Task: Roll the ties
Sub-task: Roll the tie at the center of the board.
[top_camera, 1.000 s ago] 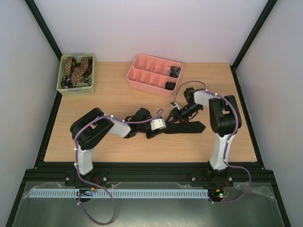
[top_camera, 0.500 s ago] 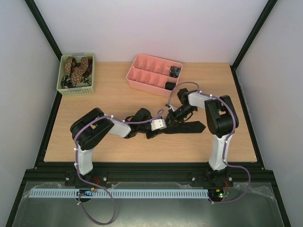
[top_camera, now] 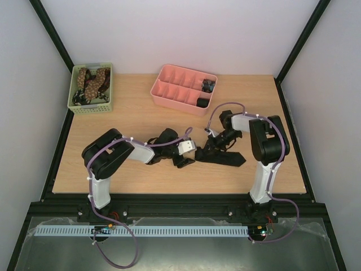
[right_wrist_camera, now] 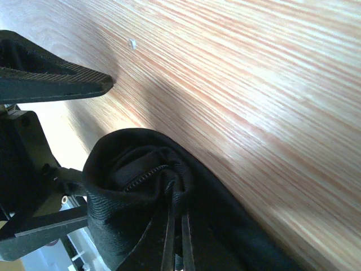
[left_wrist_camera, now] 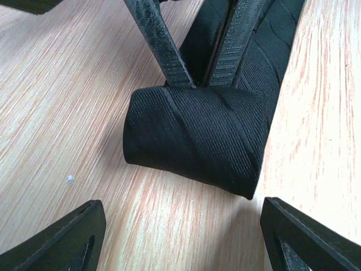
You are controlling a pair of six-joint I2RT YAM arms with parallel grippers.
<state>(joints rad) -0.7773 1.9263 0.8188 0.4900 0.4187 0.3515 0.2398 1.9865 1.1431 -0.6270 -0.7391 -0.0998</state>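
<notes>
- a black woven fabric necktie (left_wrist_camera: pixel 194 138) lies on the pale wooden worktop (top_camera: pixel 135 116), a little right of centre between the two arms. its near end is wound into a short, fat coil and its flat tail runs off towards the right arm's base.
- the right tool (right_wrist_camera: pixel 176 226) is clamped narrow on the middle of that coil, its two thin fingers pressed together with the cloth bunched between them.
- the left tool (left_wrist_camera: pixel 181 212) stands wide, its fingers spread on either side of the coil and not touching it, low over the wood.
- against half a second ago, the right tool has dropped nearer the front edge of the worktop. the tail now slants down to the right, where before it lay almost level.
- the loose black length that reached under the left tool a second ago is now gathered up.
- the left arm has hardly shifted.
- a green slatted plastic basket (top_camera: pixel 75 104) at the far left corner holds brown spotted ties (top_camera: pixel 90 82).
- a pink divided plastic tray (top_camera: pixel 169 103) at the far middle holds small dark rolled coils (top_camera: pixel 202 102) in its right-hand compartments.
</notes>
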